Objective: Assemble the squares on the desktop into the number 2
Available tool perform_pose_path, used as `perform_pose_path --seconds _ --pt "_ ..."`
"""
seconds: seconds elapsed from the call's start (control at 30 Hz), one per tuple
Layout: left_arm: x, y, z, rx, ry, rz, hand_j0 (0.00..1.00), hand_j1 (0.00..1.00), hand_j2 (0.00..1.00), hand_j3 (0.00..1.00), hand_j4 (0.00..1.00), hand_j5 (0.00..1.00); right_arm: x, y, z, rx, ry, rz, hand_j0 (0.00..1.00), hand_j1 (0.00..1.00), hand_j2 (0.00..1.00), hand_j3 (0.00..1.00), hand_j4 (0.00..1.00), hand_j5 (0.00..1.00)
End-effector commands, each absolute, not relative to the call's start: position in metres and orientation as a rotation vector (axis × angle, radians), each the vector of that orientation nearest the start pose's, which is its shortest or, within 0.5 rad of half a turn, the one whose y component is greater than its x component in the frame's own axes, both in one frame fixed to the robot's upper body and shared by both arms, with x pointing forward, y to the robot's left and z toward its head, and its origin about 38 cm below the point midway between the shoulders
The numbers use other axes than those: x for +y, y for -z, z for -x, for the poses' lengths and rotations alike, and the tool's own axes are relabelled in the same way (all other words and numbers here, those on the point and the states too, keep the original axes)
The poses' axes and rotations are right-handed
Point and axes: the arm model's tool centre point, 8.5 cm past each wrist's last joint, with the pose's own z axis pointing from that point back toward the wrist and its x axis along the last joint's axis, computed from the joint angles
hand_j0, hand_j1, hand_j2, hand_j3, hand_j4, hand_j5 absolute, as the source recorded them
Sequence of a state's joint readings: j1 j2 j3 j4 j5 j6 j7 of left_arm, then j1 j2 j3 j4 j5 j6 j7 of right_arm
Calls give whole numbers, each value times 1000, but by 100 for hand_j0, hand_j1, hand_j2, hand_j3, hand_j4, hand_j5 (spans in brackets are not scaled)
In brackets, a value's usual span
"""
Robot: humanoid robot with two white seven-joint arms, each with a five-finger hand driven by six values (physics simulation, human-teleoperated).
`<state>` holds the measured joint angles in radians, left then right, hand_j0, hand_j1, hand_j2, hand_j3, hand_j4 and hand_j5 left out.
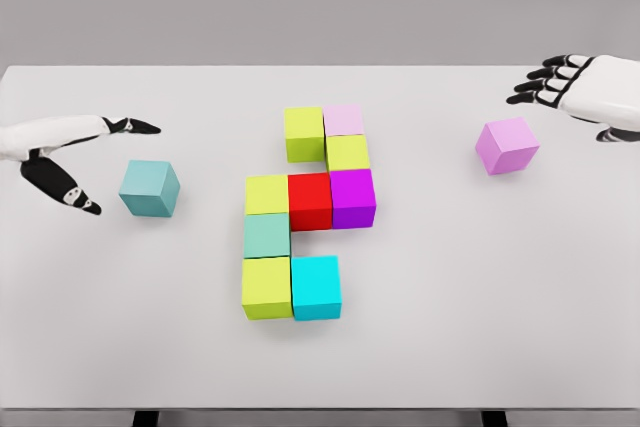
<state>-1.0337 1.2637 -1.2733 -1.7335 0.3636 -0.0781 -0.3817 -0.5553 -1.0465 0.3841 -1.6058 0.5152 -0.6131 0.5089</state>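
Several coloured cubes form a joined cluster mid-table: a yellow-green cube point(303, 132) and a pale pink cube point(344, 119) on top, another yellow-green cube point(348, 152) below, then a row of yellow-green point(267, 194), red point(310, 199) and magenta point(353, 196). Under these sit a teal-green cube point(267, 235), a yellow-green cube point(267, 287) and a cyan cube point(316, 287). A loose teal cube point(150, 188) lies at the left, just right of my open left hand point(95, 167). A loose violet cube point(507, 145) lies at the right, below-left of my open right hand point(560, 87).
The white table point(450, 297) spans the view, with its near edge at the bottom and its far edge against a grey wall.
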Motion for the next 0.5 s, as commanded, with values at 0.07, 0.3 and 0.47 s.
perform_pose_path --seconds 0.07,0.3,0.47 --pt "349 -250 -395 -1167 1507 -194 100 100 100 100 100 100 -369 -298 -405 1752 2974 -1080 100 100 100 100 100 100" --pt "341 -231 -406 -1140 1434 -294 100 100 100 100 100 100 -384 -288 -409 1692 3142 -995 100 100 100 100 100 100" --pt "334 -215 -403 -1133 1452 -300 100 100 100 100 100 100 -362 -267 -411 1684 3163 -860 100 100 100 100 100 100"
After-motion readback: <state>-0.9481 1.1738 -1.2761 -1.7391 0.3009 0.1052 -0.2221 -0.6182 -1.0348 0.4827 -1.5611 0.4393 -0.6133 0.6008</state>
